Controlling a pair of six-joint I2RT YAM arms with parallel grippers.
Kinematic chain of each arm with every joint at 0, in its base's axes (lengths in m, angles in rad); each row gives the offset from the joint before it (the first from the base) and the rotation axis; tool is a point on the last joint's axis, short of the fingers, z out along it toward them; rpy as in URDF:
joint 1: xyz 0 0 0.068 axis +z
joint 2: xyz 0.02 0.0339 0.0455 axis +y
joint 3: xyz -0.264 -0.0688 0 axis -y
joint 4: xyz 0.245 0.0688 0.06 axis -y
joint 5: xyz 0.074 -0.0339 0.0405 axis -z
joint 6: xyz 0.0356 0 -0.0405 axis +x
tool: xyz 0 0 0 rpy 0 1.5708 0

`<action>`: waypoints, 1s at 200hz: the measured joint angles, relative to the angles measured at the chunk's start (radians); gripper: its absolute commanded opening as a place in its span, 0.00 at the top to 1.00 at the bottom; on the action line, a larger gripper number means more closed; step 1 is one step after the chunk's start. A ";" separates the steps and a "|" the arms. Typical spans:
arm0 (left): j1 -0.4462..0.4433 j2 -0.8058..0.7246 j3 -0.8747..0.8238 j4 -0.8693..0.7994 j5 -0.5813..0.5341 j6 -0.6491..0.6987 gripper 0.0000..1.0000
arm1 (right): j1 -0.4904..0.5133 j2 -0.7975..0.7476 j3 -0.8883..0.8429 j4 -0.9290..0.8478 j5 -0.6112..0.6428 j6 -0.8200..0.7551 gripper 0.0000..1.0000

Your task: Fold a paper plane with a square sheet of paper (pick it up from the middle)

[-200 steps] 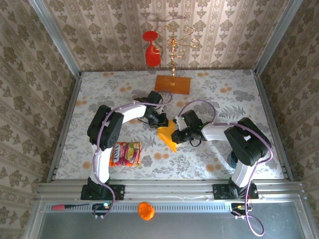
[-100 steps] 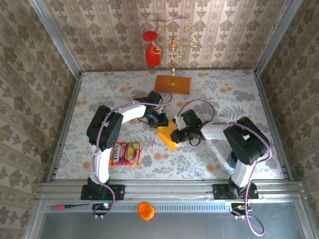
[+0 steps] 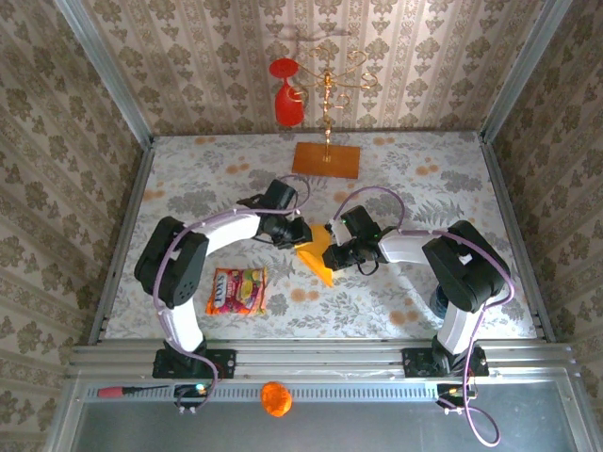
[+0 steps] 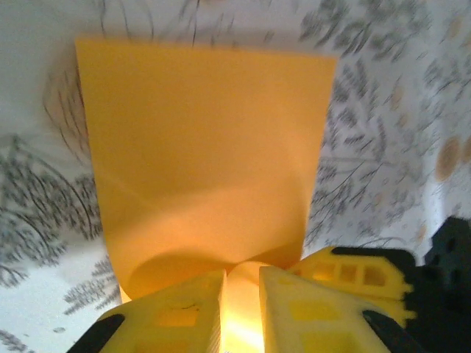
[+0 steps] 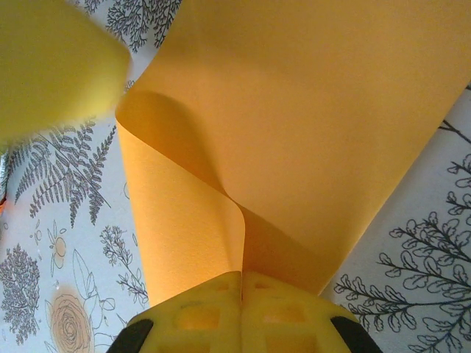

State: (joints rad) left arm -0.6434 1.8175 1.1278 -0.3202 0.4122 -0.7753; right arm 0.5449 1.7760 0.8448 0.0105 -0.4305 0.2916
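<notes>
The square sheet of paper (image 3: 317, 259) is yellow-orange and lifted off the floral table near its middle, bent between both grippers. My left gripper (image 3: 299, 234) is at its upper left edge. In the left wrist view a curled fold of the sheet (image 4: 206, 132) sits in the narrow gap of the left gripper (image 4: 241, 278). My right gripper (image 3: 333, 251) holds the right side. In the right wrist view the right gripper (image 5: 241, 278) is pinched tight on a crease of the sheet (image 5: 316, 110), which fans out ahead.
A colourful snack packet (image 3: 237, 289) lies at the front left. A brownish-orange board (image 3: 326, 159) with a gold stand stands at the back, with a red glass (image 3: 285, 99) hanging beside it. An orange ball (image 3: 275, 398) and a red-handled tool (image 3: 122, 390) rest on the front rail.
The left arm's elbow has swung left and toward the near edge while its gripper stayed at the paper. The right arm and the sheet have barely moved.
</notes>
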 measured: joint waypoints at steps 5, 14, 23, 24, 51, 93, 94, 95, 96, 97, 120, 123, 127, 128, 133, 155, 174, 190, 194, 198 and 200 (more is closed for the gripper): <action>-0.007 0.000 -0.013 0.008 0.002 -0.019 0.83 | 0.000 0.000 0.001 -0.001 0.001 0.000 0.99; -0.019 -0.001 -0.032 0.024 0.006 -0.042 0.83 | 0.000 0.000 0.001 -0.002 0.001 0.000 0.99; -0.029 -0.001 -0.048 0.038 0.010 -0.068 0.84 | 0.000 0.000 0.001 -0.002 0.001 0.000 0.99; -0.031 -0.001 -0.048 0.039 0.010 -0.069 0.84 | 0.000 0.000 0.001 -0.002 0.001 0.000 0.99; -0.051 -0.001 -0.069 0.067 0.019 -0.119 0.85 | 0.000 0.006 0.007 -0.003 0.001 0.000 0.99; -0.058 -0.001 -0.074 0.081 0.021 -0.145 0.85 | 0.000 0.006 0.007 -0.003 0.001 0.000 0.99; -0.058 -0.001 -0.074 0.081 0.021 -0.145 0.85 | 0.000 0.006 0.007 -0.003 0.001 0.000 0.99; -0.058 -0.001 -0.074 0.081 0.021 -0.145 0.86 | 0.000 0.006 0.007 -0.003 0.001 0.000 0.99; -0.058 -0.001 -0.074 0.081 0.021 -0.145 0.86 | 0.000 0.006 0.007 -0.003 0.001 0.000 0.99; -0.058 -0.001 -0.074 0.081 0.022 -0.145 0.86 | 0.000 0.006 0.007 -0.003 0.001 0.000 0.99; -0.058 -0.001 -0.075 0.081 0.021 -0.145 0.86 | 0.000 0.006 0.007 -0.004 0.002 0.000 0.99; -0.058 -0.001 -0.076 0.081 0.021 -0.145 0.86 | 0.000 0.006 0.007 -0.004 0.002 0.000 0.99; -0.060 -0.001 -0.077 0.081 0.021 -0.145 0.86 | 0.000 0.006 0.007 -0.004 0.002 0.000 0.99; -0.060 -0.001 -0.078 0.082 0.021 -0.146 0.86 | 0.000 0.006 0.007 -0.004 0.002 0.000 0.99; -0.062 -0.001 -0.081 0.081 0.021 -0.145 0.86 | 0.000 0.006 0.007 -0.004 0.002 0.000 0.98; -0.065 -0.001 -0.093 0.075 0.021 -0.145 0.86 | 0.000 0.007 0.007 -0.004 0.003 0.000 0.98; -0.068 -0.001 -0.099 0.064 0.020 -0.145 0.86 | 0.000 0.008 0.008 -0.004 0.003 0.000 0.98; -0.069 -0.001 -0.100 0.063 0.017 -0.145 0.86 | 0.000 0.011 0.013 -0.009 0.003 0.000 0.98; -0.069 -0.001 -0.100 0.063 0.017 -0.145 0.86 | 0.000 0.011 0.014 -0.009 0.003 0.000 0.98; -0.069 -0.001 -0.100 0.063 0.016 -0.145 0.86 | 0.000 0.011 0.015 -0.011 0.003 0.000 0.98; -0.069 -0.001 -0.100 0.063 0.016 -0.145 0.86 | 0.000 0.011 0.015 -0.011 0.003 0.000 0.98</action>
State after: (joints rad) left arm -0.7120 1.8164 1.0275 -0.2577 0.4286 -0.9203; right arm 0.5449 1.7874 0.8597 -0.0006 -0.4274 0.2920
